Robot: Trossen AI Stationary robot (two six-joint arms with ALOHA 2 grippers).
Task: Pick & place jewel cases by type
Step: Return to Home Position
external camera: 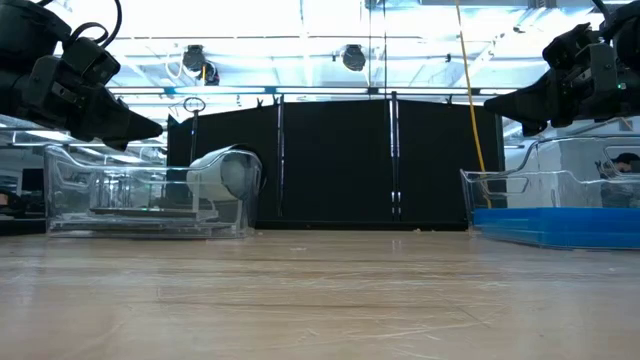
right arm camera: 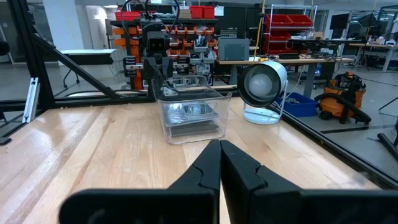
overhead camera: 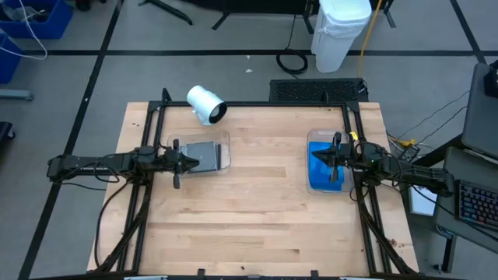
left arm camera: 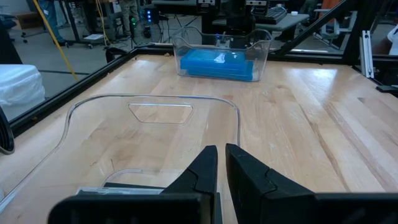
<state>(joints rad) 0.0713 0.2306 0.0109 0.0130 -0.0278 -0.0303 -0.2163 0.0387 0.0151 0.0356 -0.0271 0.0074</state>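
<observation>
Blue jewel cases [overhead camera: 319, 176] lie in the right tray [overhead camera: 323, 133] at 3 o'clock and grey jewel cases [overhead camera: 204, 155] in the left tray [overhead camera: 226, 148] at 9 o'clock, sorted by kind. Your left hand [overhead camera: 180, 162] and right hand [overhead camera: 333, 159] hover over them, pinched closed, holding nothing.

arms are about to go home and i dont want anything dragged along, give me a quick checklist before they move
1. Left gripper empty: ok, its fingers are together with nothing between them, raised over the left bin.
2. Right gripper empty: ok, its fingers are together, raised over the right bin.
3. Grey cases inside the left bin: ok.
4. Blue cases inside the right bin: ok.
5. Three cases in each bin: cannot tell, the stacks hide the count.
6. White cylinder out of the arms' way: ok, it lies beside the left bin, apart from it.
</observation>
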